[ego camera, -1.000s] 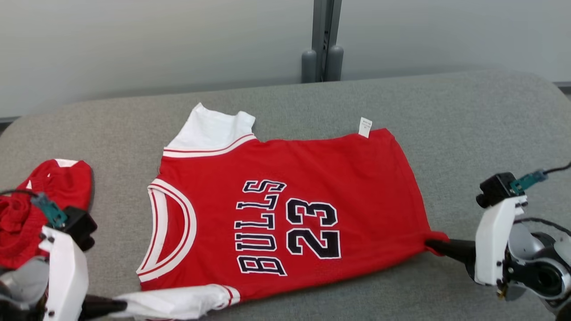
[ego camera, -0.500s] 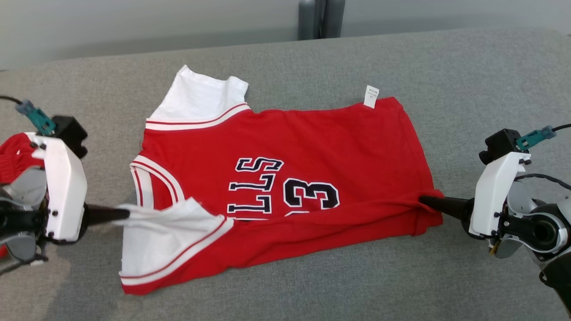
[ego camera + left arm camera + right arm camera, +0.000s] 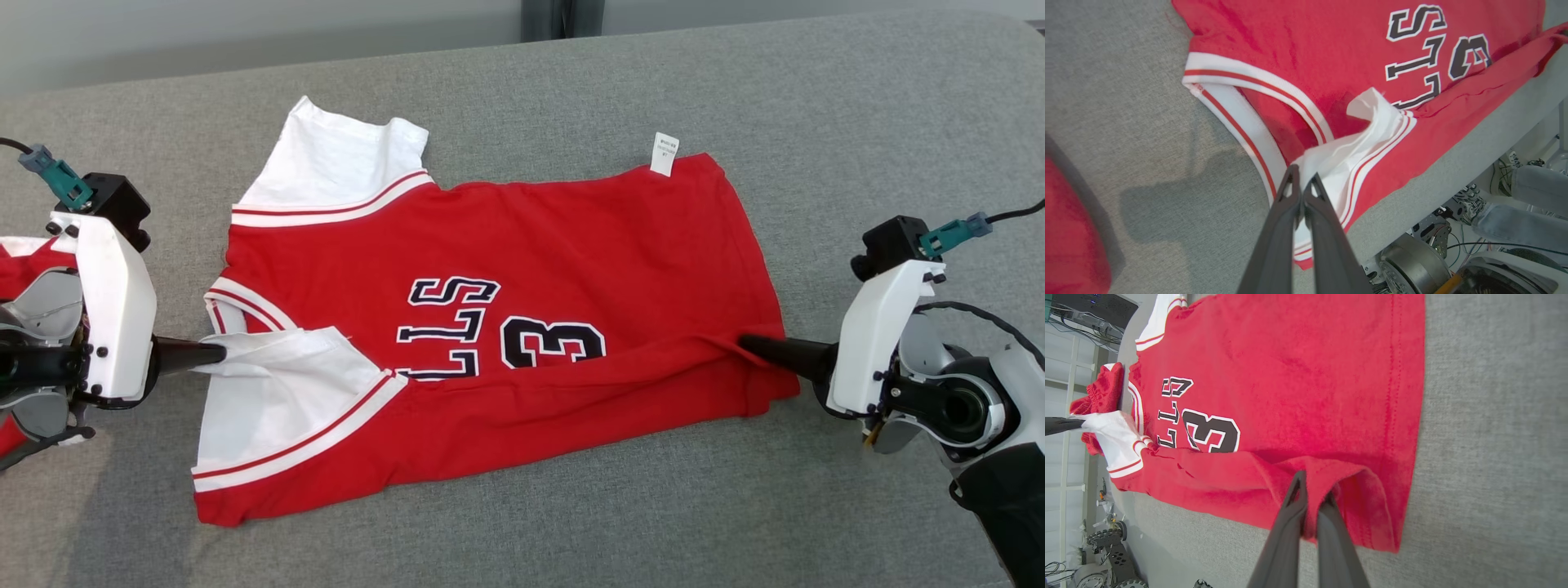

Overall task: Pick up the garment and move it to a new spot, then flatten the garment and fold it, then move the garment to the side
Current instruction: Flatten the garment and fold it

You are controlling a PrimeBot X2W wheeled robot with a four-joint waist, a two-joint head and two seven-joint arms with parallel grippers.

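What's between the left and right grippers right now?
The red jersey: its folded-over near edge spans from the left gripper, pinching the white sleeve, to the right gripper. Head view.

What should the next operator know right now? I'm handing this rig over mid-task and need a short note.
Left gripper: shut on the near white sleeve of the red fabric jersey with white sleeves and black lettering.
Right gripper: shut on the jersey's near hem corner.
The jersey lies spread on the grey fabric-covered table; a second, crumpled red garment sits at the table's left end.
Done: jersey flattened; near long edge folded over the lettering's lower part.
Left: lay the fold down, release, finish folding, move the jersey aside.
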